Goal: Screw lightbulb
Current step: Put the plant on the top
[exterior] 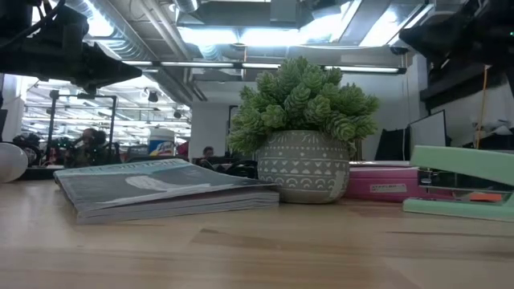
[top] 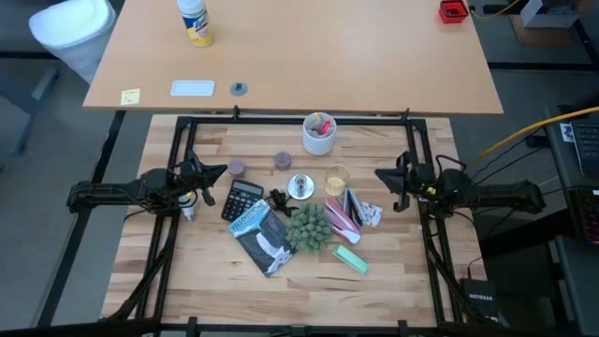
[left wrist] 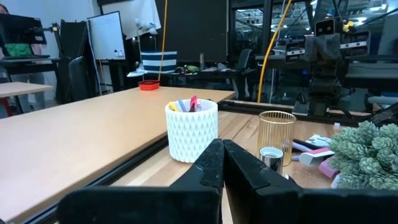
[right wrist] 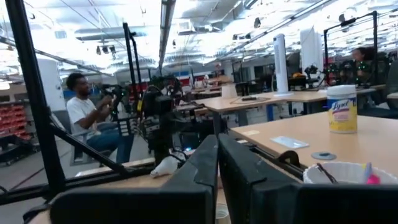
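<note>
Your left gripper [top: 223, 170] has its two fingers pressed together with nothing between them, and the left wrist view [left wrist: 221, 158] shows the same empty pinch. Reading the high view as a clock face with 12 at the far edge of the table, the lightbulb [top: 189, 213] lies on the wood at about 7 o'clock from those fingertips. It sits near them but apart, just beside the left arm's wrist and not in any grip. You can see it in the low view as a white globe at the table's edge [exterior: 8, 161]. In the right wrist view it rests on the wood beneath the left arm [right wrist: 166, 167].

From the lightbulb, the calculator [top: 241, 199] is near at 3 o'clock. The book [top: 263, 236] lies just past that at 4 o'clock. Farther out at 3 o'clock you find the round silver base [top: 300, 186] and the amber cup [top: 336, 178]. The potted plant [top: 309, 226] stands just beyond the book. The white pen cup [top: 319, 134] stands at 2 o'clock, near the table's far edge.

Your right gripper [top: 379, 173] waits well apart at 3 o'clock, past the amber cup. Its fingers are closed on nothing [right wrist: 217, 155].
</note>
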{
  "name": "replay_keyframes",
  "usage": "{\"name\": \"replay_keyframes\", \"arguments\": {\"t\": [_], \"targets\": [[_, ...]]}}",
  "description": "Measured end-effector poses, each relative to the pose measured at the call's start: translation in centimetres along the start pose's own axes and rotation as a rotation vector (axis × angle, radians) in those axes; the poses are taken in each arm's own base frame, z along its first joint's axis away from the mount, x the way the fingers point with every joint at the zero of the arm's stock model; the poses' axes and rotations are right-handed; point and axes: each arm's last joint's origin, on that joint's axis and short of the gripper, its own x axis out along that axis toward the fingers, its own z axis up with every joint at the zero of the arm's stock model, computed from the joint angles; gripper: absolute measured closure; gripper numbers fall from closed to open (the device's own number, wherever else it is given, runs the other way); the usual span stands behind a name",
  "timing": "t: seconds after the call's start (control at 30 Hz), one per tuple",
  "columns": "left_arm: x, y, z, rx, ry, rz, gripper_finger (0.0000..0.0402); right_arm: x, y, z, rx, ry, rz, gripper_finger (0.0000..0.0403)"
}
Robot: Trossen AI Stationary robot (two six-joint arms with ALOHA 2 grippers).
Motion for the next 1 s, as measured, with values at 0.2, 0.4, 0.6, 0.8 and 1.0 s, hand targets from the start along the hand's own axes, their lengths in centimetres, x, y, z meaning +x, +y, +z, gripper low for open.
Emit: {"name": "replay_keyframes", "arguments": {"t": [0.2, 0.4, 0.6, 0.8, 1.0], "targets": [[0.0, 0.0, 0.0, 0.000, 0.000, 0.001, 0.0400, 1.5, 0.4, 0.3, -0.006, 0.031, 0.029, 0.0337], [0.0, 0.0, 0.0, -0.028, -0.001, 0.001, 0.0400, 4.1, 1.1, 1.8, -0.096, 0.090, 0.028, 0.0262], [0.0, 0.0, 0.0, -0.079, 0.000, 0.001, 0.0400, 7.5, 1.8, 2.6, -0.226, 0.182, 0.034, 0.0232], [0.0, 0.0, 0.0, -0.079, -0.001, 0.000, 0.0400, 11.3, 2.6, 2.5, -0.357, 0.369, 0.055, 0.0230], [0.0, 0.0, 0.0, -0.079, 0.000, 0.001, 0.0400, 15.3, 3.0, 2.1, -0.503, 0.550, -0.011, 0.0230]]}}
